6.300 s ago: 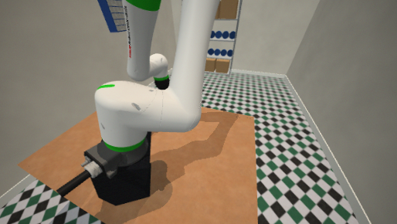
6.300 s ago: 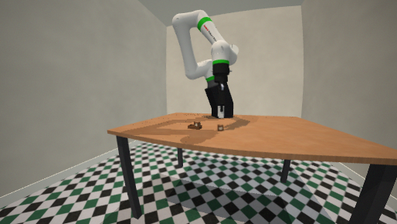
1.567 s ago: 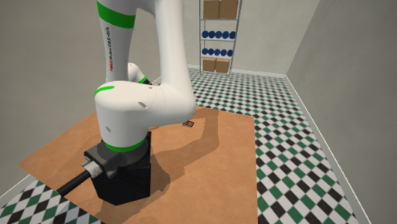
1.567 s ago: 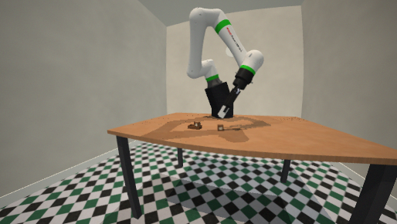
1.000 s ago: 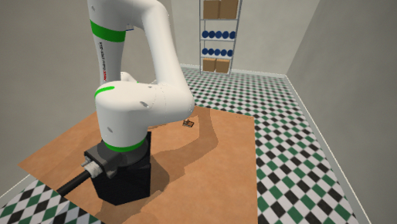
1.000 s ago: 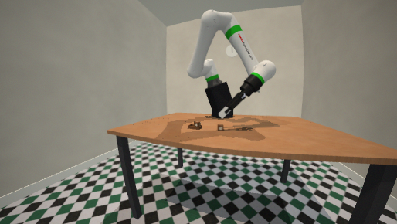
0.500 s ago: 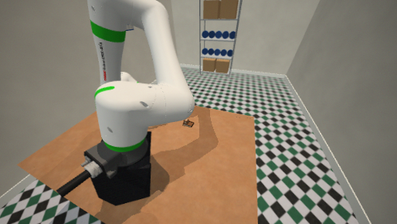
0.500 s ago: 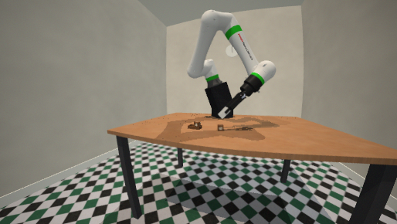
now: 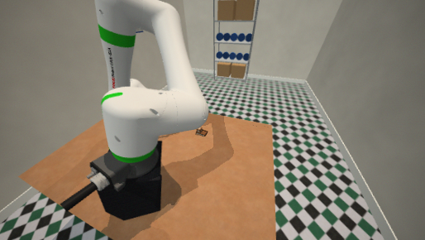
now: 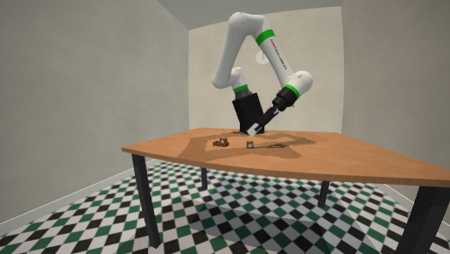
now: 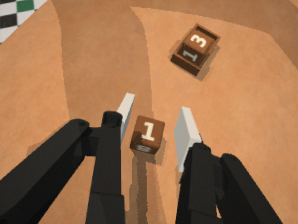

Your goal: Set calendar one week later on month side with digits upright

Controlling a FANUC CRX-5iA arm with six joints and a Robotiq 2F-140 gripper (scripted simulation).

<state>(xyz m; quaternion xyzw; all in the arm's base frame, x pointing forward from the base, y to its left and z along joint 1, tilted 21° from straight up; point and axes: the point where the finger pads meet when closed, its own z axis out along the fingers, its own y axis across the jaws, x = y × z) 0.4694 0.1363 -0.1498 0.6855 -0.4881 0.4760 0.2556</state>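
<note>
Top view: arm (image 9: 153, 112) fills centre-left and hides the gripper; only the tray (image 9: 202, 132) peeks out mid-frame on the table (image 9: 240, 186).

Exterior: gripper (image 10: 255, 130) hangs tilted above the loose cube (image 10: 249, 144), not touching; tray sits to its left, apart.

Wrist: cube w/ "1" up (image 11: 147, 133) lies centred in the gap between the fingers, lower middle. Jaws partly open, holding nothing. Tray w/ the "3" cube (image 11: 200, 40) upper right, well apart. Next, probably: straight descent.
</note>
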